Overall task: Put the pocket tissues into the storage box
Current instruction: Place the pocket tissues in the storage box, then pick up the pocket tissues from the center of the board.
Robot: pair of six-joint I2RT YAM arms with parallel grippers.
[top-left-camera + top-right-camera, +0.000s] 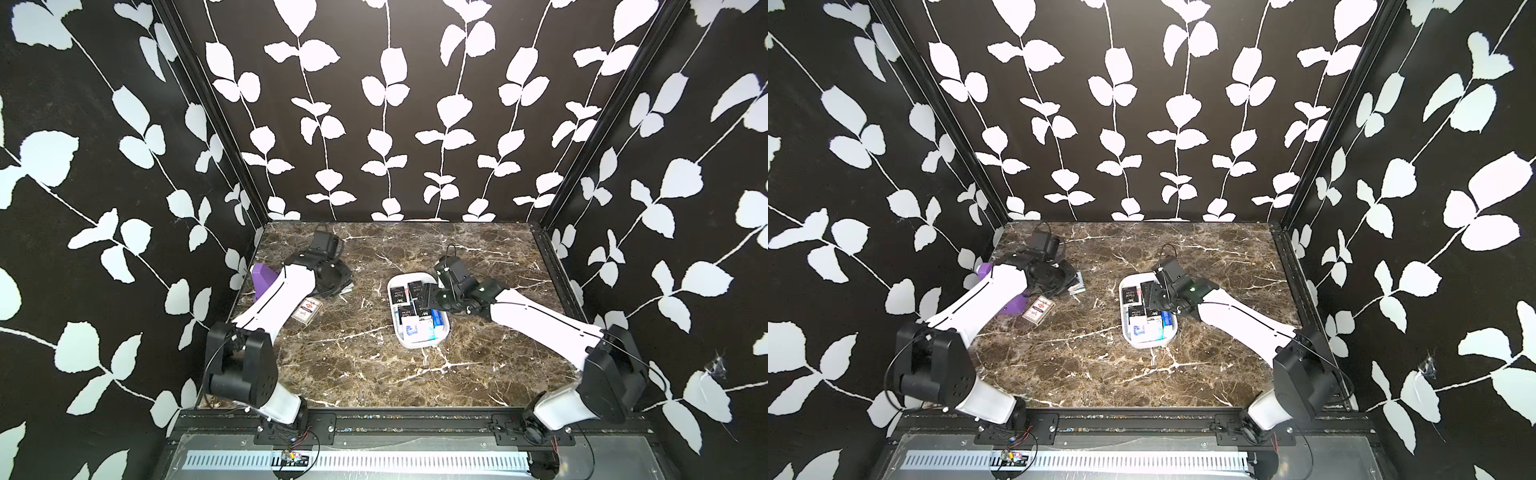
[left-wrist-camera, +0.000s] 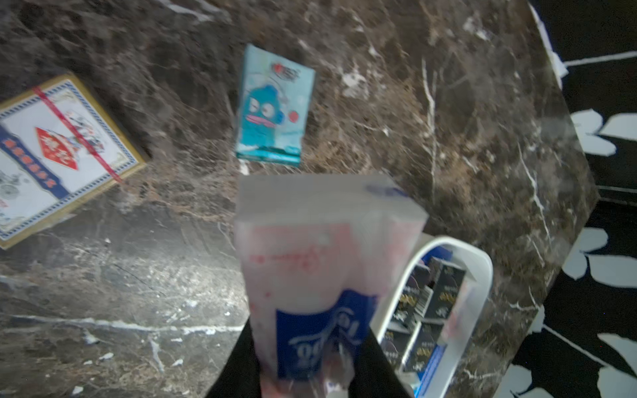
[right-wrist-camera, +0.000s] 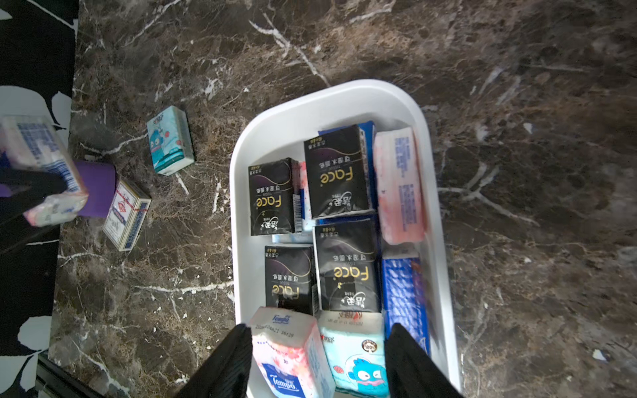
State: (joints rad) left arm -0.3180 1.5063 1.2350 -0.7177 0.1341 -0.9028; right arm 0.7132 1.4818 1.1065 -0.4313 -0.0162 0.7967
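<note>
At centre of a top view sits the box (image 1: 409, 344). Its long axis runs near to far with a slight slant, and black, blue, white and teal packs (image 3: 344, 172) lie across most of its floor. Bare white shows only at the far end. The right gripper (image 3: 319, 344) hangs over the box, reaching in from the right. Its jaws are spread and grasp nothing, with two packs lying loose below them. Farther back, left of centre, the left gripper (image 2: 310, 365) is clenched on a white-and-pink pack (image 2: 327, 248), which seems lifted clear of the table (image 1: 374, 374). From that pack the box lies to the right across bare marble. The left arm carries the pack, but the right arm stands over the box. The drop therefore looks best aimed at the bare far end, with the pack's long side along the box's axis. Past the held pack, at upper centre of the left wrist view, a teal pack (image 2: 274, 106) lies flat on the table. It is well apart from the box and not yet stowed. At far left are a card box (image 1: 306, 309) and a purple block (image 1: 262, 278), neither of them tissues by the look.
</note>
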